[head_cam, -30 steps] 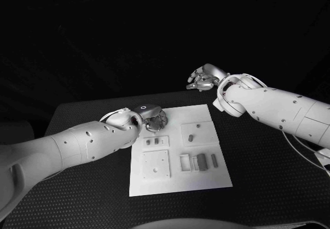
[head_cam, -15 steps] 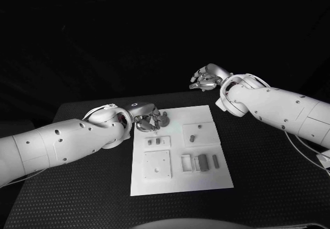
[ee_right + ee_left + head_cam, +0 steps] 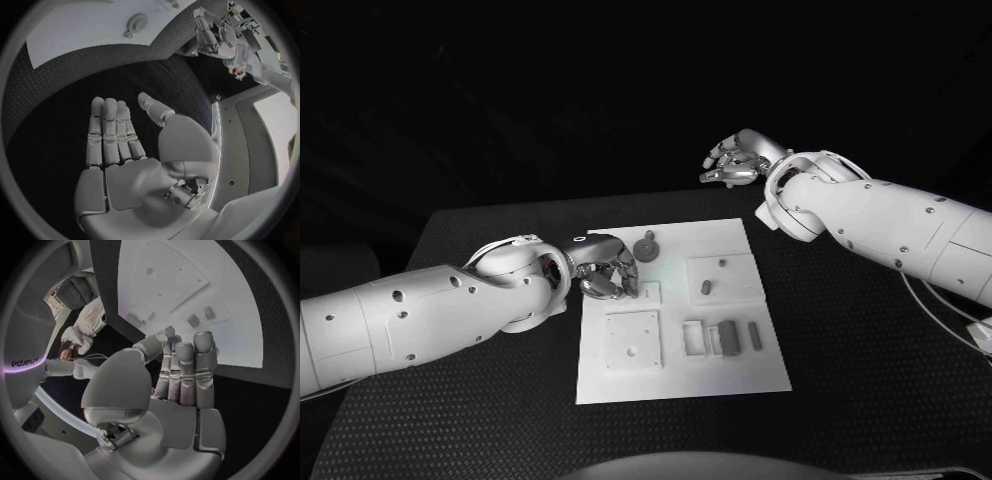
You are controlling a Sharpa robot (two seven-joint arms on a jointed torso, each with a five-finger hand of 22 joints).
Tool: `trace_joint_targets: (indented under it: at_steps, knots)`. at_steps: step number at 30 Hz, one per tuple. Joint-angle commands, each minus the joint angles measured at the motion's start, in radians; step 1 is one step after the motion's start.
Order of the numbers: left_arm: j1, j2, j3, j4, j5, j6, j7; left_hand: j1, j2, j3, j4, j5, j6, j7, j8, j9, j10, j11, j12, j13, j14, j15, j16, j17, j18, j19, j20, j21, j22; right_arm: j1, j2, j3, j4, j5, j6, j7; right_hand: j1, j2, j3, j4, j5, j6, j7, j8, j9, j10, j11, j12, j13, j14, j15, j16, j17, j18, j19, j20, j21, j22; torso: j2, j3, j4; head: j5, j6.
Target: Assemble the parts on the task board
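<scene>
The white task board (image 3: 733,240) lies in the middle of the black table. A round grey part (image 3: 651,247) sits on its far left area, apart from both hands, and shows again in the right wrist view (image 3: 136,22). My left hand (image 3: 603,270) hovers at the board's left edge just nearer than that part, fingers close together and holding nothing (image 3: 181,375). Below its fingertips are two small grey parts (image 3: 201,317) on the board (image 3: 181,280). My right hand (image 3: 737,160) hangs above the table's far edge, fingers half bent and empty (image 3: 115,145).
A small grey part (image 3: 705,287) stands in a raised square block at the board's middle right. Long grey parts (image 3: 727,338) lie beside a frame near the front right. A square plate (image 3: 632,342) with a hole sits front left.
My left hand has drawn back toward the board's left edge, uncovering the round grey part, which now lies free. The right hand has barely moved.
</scene>
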Motion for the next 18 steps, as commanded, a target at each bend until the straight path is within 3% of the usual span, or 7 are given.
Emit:
trace_joint_targets:
  at_steps: [1,4,7,18]
  knots:
    - [-0.002,-0.006,-0.013,0.011,-0.036,0.016,-0.015,-0.007,0.0,0.006,-0.002,0.004,0.007,0.002,0.004,0.001,0.05,0.014,0.006,0.001,0.005,-0.004,0.006,-0.002,0.099,0.001,-0.008,0.007,0.024,-0.001,-0.001,0.0,-0.001,0.002,0.001,0.013,0.001,0.003,-0.005,0.0,0.002,0.0,0.009,0.0,0.0,0.004,0.0,-0.006,-0.001,0.007,0.003,-0.007,0.001,0.014,-0.002,0.003,-0.006,-0.001,-0.002,-0.002,0.0019,0.0,-0.002]
    - [-0.003,-0.005,-0.021,0.0,-0.055,0.006,-0.019,-0.007,0.0,0.006,-0.002,0.004,0.007,0.002,0.004,0.001,0.05,0.014,0.006,0.001,0.005,-0.004,0.006,-0.002,0.099,0.001,-0.008,0.007,0.024,-0.001,-0.002,0.0,0.001,0.002,0.002,0.014,0.001,0.003,-0.005,0.0,0.002,0.0,0.009,0.0,0.0,0.004,0.0,-0.006,-0.002,0.007,0.003,-0.008,0.002,0.014,-0.002,0.003,-0.006,-0.001,-0.002,-0.0021,0.0041,0.002,-0.002]
    - [-0.003,0.005,-0.022,-0.022,-0.071,-0.012,-0.023,-0.007,0.0,0.006,-0.002,0.004,0.008,0.002,0.004,0.002,0.05,0.014,0.006,0.001,0.005,-0.004,0.006,-0.002,0.099,0.001,-0.008,0.007,0.024,-0.001,-0.003,0.0,0.001,0.003,0.002,0.014,0.001,0.003,-0.005,0.0,0.002,0.0,0.009,0.0,0.0,0.004,0.0,-0.006,-0.002,0.007,0.003,-0.008,0.002,0.014,-0.002,0.003,-0.007,-0.001,-0.001,-0.0022,0.0048,0.002,-0.001]
    - [-0.002,0.09,-0.021,-0.154,-0.103,-0.036,-0.012,-0.007,0.0,0.008,-0.003,0.005,0.009,0.001,0.004,0.002,0.052,0.014,0.006,0.002,0.005,-0.005,0.008,-0.002,0.098,0.001,-0.009,0.008,0.024,-0.003,0.005,0.0,-0.003,0.003,0.001,0.015,0.001,0.004,-0.005,0.0,0.002,0.0,0.009,0.0,0.0,0.004,0.0,-0.005,-0.003,0.008,0.003,-0.009,0.004,0.014,-0.002,0.003,-0.007,-0.001,0.001,0.0007,-0.0039,0.001,0.0]
